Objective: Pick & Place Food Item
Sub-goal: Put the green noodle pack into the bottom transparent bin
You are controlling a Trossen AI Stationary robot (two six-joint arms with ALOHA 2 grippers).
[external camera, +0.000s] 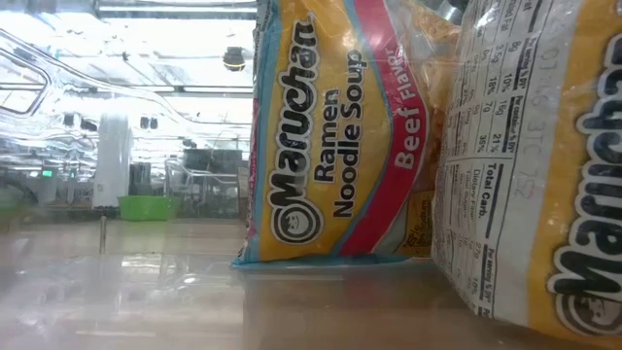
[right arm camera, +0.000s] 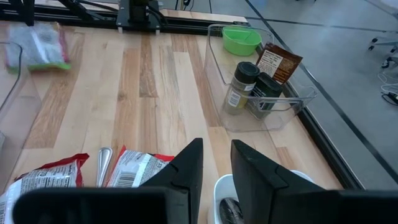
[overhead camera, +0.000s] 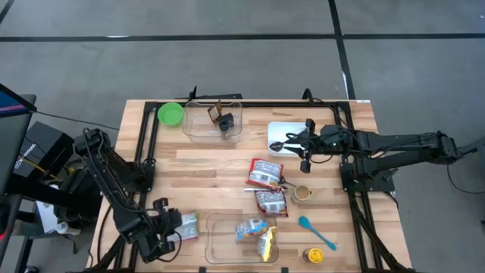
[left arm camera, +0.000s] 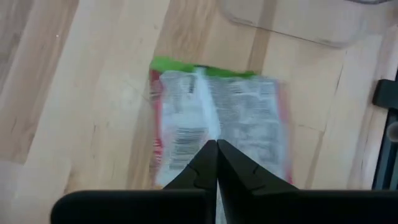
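Judging by the layout, the job is partly done: two noodle packets (overhead camera: 256, 236) already lie in the clear bin (overhead camera: 216, 250) at the near edge. The left gripper (overhead camera: 168, 231) hangs with fingers closed over a green-edged packet (left arm camera: 217, 127) lying on the surface (overhead camera: 204, 167), not holding it. Two red packets (overhead camera: 265, 186) wait mid-surface. The right gripper (overhead camera: 305, 149) hovers over the white tray (overhead camera: 282, 127), its fingers slightly parted and empty.

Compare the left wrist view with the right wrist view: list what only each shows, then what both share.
Only the left wrist view: the left gripper, jaws shut.

Only the right wrist view: the right gripper, jaws slightly apart, the green bowl, a clear bin holding a spice jar, and red packets.

Both: the wooden table, the green-edged snack packet.
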